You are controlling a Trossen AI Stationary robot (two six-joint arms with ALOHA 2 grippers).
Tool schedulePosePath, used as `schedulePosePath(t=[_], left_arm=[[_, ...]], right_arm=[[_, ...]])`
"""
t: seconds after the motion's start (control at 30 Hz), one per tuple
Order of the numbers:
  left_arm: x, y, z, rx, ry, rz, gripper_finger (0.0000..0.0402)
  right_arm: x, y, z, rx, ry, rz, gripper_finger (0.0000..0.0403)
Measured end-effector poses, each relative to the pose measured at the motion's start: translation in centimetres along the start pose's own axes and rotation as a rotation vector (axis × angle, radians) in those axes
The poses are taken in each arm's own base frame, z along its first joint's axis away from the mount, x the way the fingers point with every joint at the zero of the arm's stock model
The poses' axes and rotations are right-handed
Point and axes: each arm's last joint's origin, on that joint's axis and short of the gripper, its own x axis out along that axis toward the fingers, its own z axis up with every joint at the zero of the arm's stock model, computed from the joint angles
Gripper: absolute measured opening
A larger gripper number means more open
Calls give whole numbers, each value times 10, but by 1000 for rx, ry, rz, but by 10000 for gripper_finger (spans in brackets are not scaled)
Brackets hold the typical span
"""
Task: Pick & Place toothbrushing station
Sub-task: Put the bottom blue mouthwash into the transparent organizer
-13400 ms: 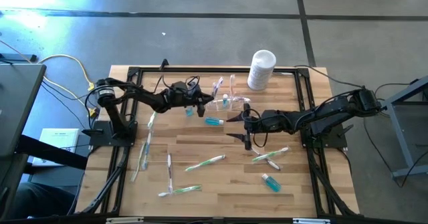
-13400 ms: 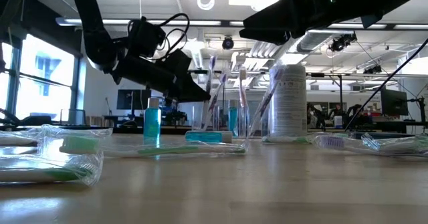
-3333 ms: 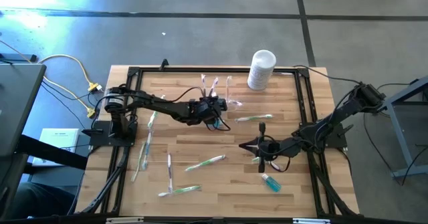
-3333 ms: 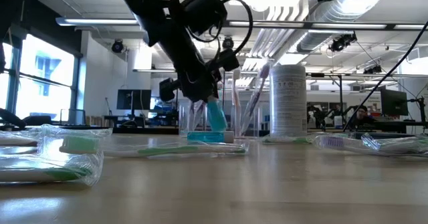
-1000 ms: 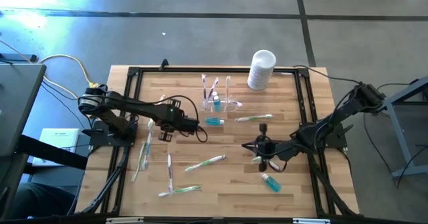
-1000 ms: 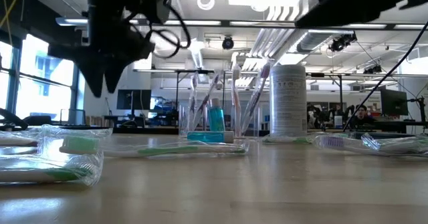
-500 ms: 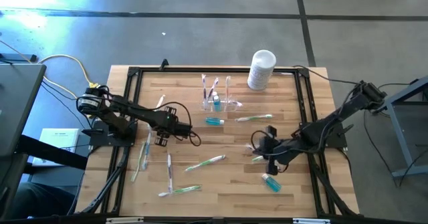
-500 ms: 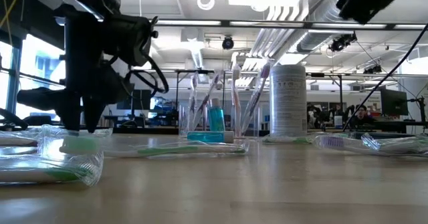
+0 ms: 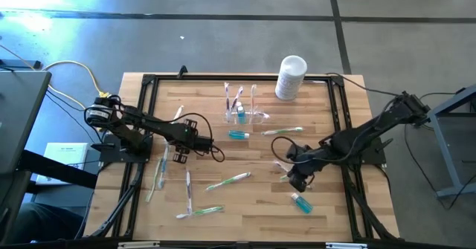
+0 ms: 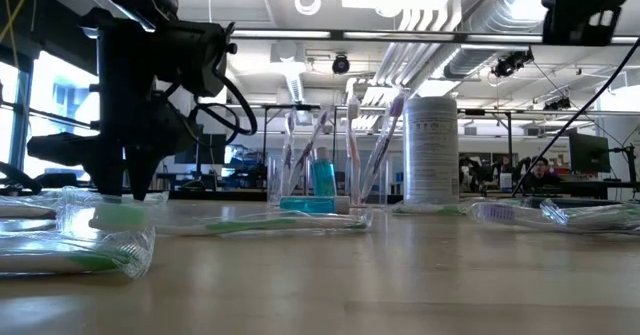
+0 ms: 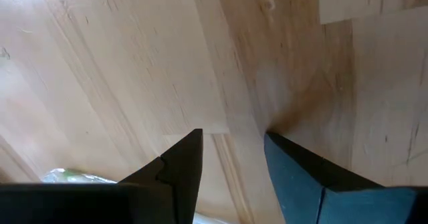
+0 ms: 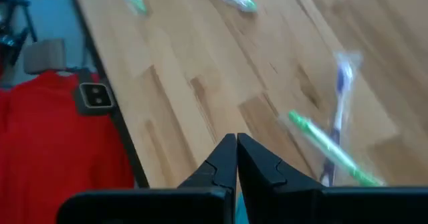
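The toothbrushing station (image 9: 242,112) is a clear holder standing upright on the table's far middle, with several toothbrushes and a blue bottle in its compartments; it also shows in the low view (image 10: 325,180). My left gripper (image 9: 178,154) points down at bare wood on the table's left, open and empty (image 11: 234,137), beside a wrapped toothbrush (image 9: 160,167). My right gripper (image 9: 291,180) hangs shut and empty (image 12: 235,140) over the table's right half, above loose toothbrushes (image 12: 328,144).
A white cylindrical container (image 9: 291,76) stands at the far right, next to the station. A blue tube (image 9: 238,135), a small blue bottle (image 9: 301,202) and several wrapped toothbrushes (image 9: 227,180) lie scattered on the wood. A black frame (image 9: 141,115) runs along the table's edges.
My left gripper has gone toward the table's left and near edges and down, and now stands still with its fingers pointing at the wood by the wrapped toothbrush. My right arm has sunk slightly and turned over the loose toothbrushes. The station has moved a little to the left.
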Motion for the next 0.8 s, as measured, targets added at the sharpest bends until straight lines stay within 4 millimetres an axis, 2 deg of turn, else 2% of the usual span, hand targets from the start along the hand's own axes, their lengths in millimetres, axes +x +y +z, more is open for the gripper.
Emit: schedulePosePath(t=[0.23,0.37,0.6,0.7,0.8], left_arm=[[0,0,3,35,-32,7,161],[0,1,6,49,-65,15,161],[-1,2,12,49,-115,25,161],[1,1,12,66,-130,31,161],[3,1,12,80,-145,36,161]], right_arm=[[23,1,1,174,103,-22,19],[35,0,-1,253,160,-57,64],[56,0,-9,321,272,-119,170],[66,-2,-16,320,317,-180,195],[78,-3,-21,339,368,-217,203]])
